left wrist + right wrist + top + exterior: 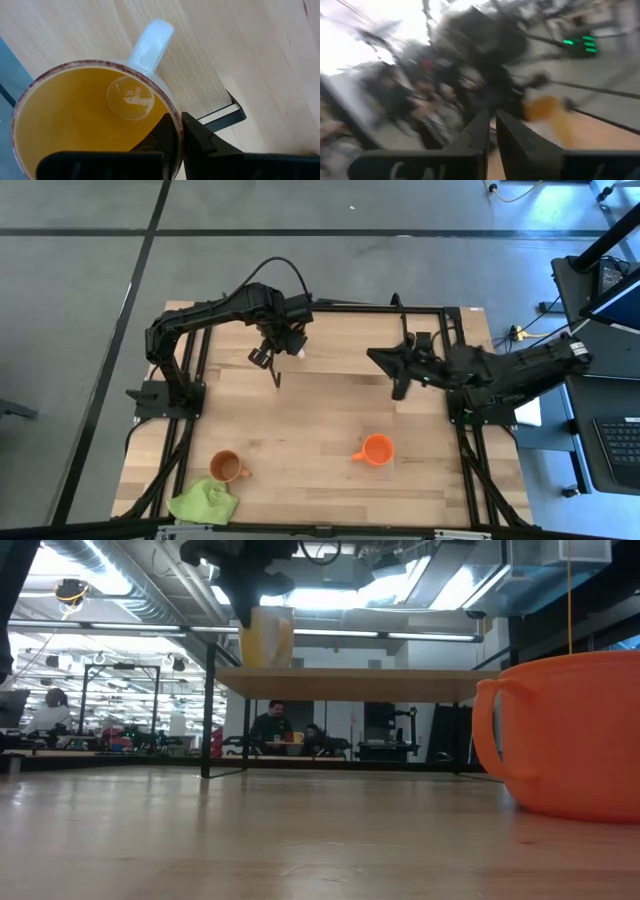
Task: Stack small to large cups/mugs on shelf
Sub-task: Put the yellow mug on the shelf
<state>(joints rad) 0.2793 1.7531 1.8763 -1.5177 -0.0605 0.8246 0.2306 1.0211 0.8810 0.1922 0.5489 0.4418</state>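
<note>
The white mug (95,125), yellow-orange inside, is in my left gripper (177,132), which is shut on it at the left end of the shelf (360,683). In the low view the mug (268,637) has its base at the board's top; whether it rests there I cannot tell. The orange mug (377,450) stands on the table toward the near right, large in the low view (570,735). The brown mug (228,466) stands near the left corner. My right gripper (400,375) hovers shut by the shelf's right part, touching nothing. My left gripper pinches the white mug's rim (172,117) a little to one side of the handle (150,42), one finger inside the cup and one outside. The fingers come from above, pointing down. The mug is upright under them.
A lime-green cloth (205,502) lies bunched at the near left corner beside the brown mug. The shelf's black metal leg frame (235,107) shows at its corner. Bare tabletop (300,420) lies between the shelf and the two mugs. People sit in the room beyond.
</note>
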